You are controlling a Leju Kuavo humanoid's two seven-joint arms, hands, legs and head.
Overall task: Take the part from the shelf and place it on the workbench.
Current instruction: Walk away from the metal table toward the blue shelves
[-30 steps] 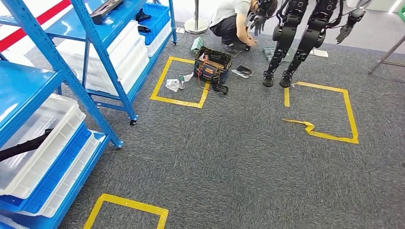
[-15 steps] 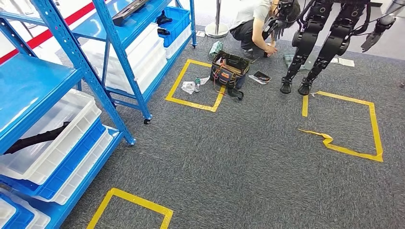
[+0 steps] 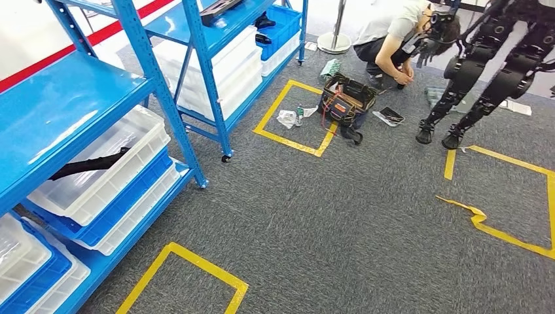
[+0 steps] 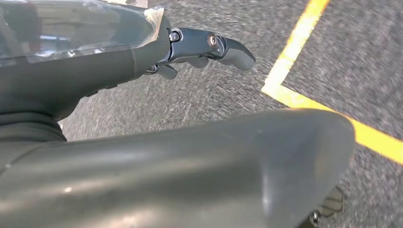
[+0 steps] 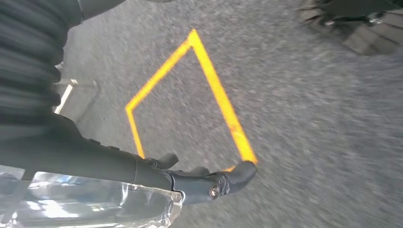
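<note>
Judging from the pictures, the task has barely begun: nothing has been picked up and no desk can be seen. The likely part (image 3: 88, 163), a long black piece, lies in a clear white bin (image 3: 98, 171) on the lower level of the blue shelf (image 3: 160, 78), one end sticking up over the bin's rim. Another black piece (image 3: 222, 8) rests on the top board of the farther shelf unit; which of the two is meant I cannot tell.

Both arms hang down over the grey carpet (image 3: 327, 222). The left robot hand (image 4: 204, 47) holds nothing, its dark fingers loosely bent and apart, above a corner of yellow floor tape (image 4: 294, 80). The right robot hand (image 5: 204, 178) is likewise bare, fingers slightly curled with gaps between them, over a taped yellow square (image 5: 214, 95). Both wrist pictures are blurred, which suggests the body is in motion.

What is left, then, is everything: getting square to the shelf, reaching into the bin, grasping the part, carrying it to the desk and setting it down.

Against the picture from a second ago, the whole scene has slid right and tilted clockwise, so the camera has turned toward the shelf. The bin now sits more fully in sight, and the crouching person (image 3: 393, 39), tool bag (image 3: 343, 101) and standing black robot (image 3: 491, 72) lie nearer the right edge.
</note>
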